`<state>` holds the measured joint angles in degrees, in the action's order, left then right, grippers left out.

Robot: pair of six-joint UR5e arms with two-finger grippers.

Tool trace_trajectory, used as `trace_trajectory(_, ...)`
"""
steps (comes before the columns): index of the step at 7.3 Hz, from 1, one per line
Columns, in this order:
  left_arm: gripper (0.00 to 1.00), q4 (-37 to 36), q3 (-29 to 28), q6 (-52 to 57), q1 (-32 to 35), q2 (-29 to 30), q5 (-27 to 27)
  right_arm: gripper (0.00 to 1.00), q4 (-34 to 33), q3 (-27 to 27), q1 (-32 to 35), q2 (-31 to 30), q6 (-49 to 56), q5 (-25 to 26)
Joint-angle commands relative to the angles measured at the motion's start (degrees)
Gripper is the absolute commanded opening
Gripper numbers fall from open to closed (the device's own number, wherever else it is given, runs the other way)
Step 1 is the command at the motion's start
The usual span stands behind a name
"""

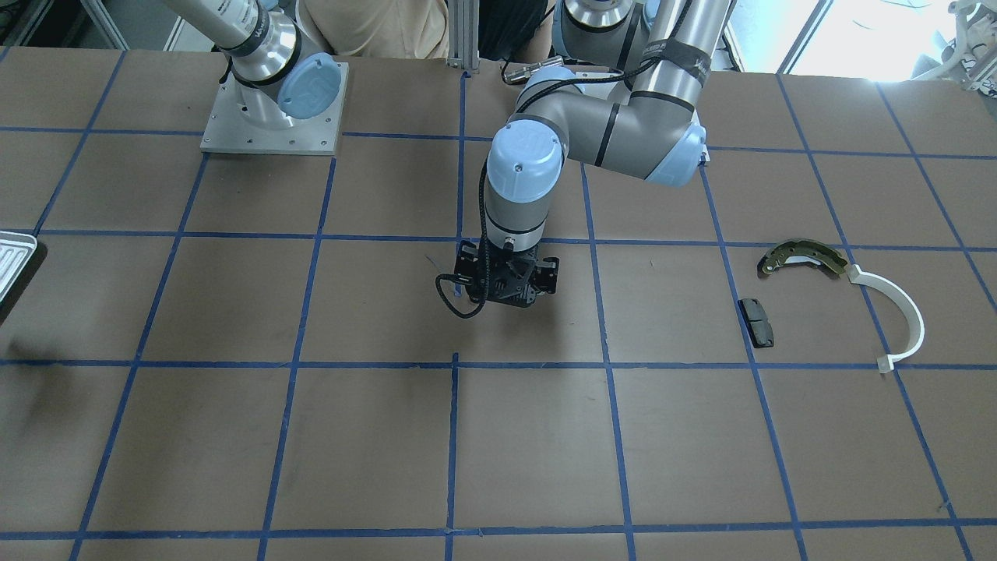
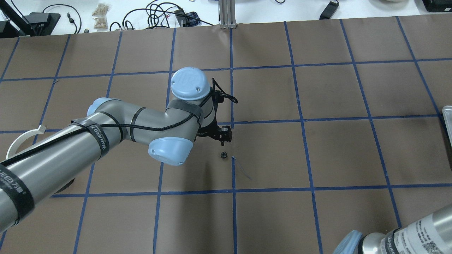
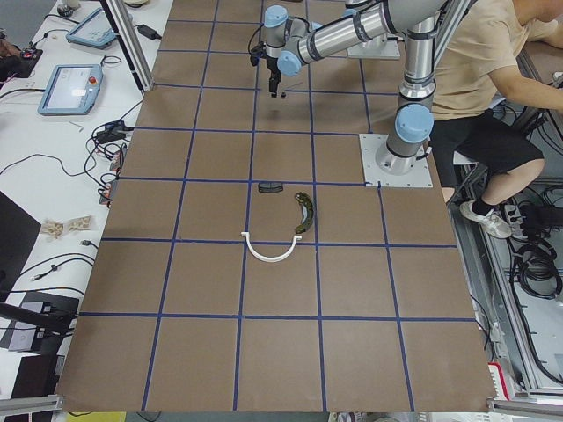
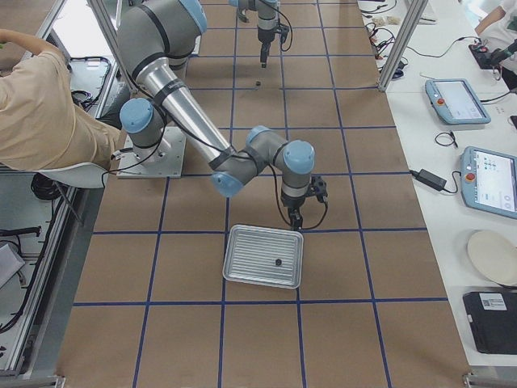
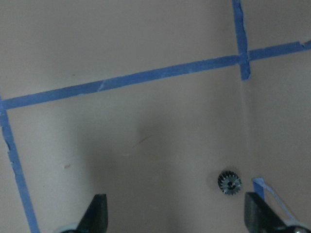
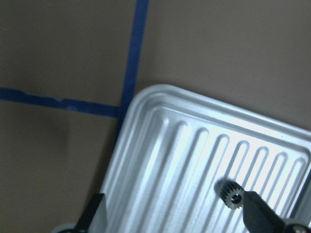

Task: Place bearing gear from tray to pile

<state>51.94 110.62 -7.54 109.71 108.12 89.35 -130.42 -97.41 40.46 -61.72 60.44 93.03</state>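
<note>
A small dark bearing gear lies on the brown table, apart from the pile. My left gripper hangs open just above and beside it. In the left wrist view the gear sits near the right finger, untouched. A second gear lies in the ribbed silver tray. My right gripper is open over the tray's far edge. The pile is an olive-gold brake shoe, a white arc and a dark pad.
Blue tape lines grid the brown table. The right arm's base plate sits at the robot's side. An operator sits beside the table. A loose tape end curls up near the gear on the table.
</note>
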Motion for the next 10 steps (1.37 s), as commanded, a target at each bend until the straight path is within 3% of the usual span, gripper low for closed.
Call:
trace_trajectory(1,0.96,-2.11,0.21,-0.1,2.16,2.96,-0.05,1.0,-1.33,1.17,-3.64,3.62,4.07,0.05)
trace_trajectory(2,0.92,-2.63,0.21,-0.8,3.13,4.02,-0.05,1.0,-1.33,0.91,-3.64,3.8,3.98,0.14)
trace_trajectory(5,0.52,-2.81,0.13,-0.72,3.58,5.52,-0.23,0.92,-1.42,1.17,-3.64,3.89,3.81,-0.12)
trace_trajectory(6,0.33,-2.81,0.13,-0.81,3.58,5.96,-0.23,0.91,-1.42,1.17,-3.64,3.97,3.28,-0.04)
trace_trajectory(7,0.0,-2.81,-0.05,-0.81,3.75,6.22,-0.23,0.89,-1.42,1.87,-3.64,3.97,2.15,-0.12)
trace_trajectory(10,0.0,-1.59,-2.76,1.12,3.05,4.3,0.64,0.89,-1.33,5.81,-3.64,7.22,1.61,-0.13)
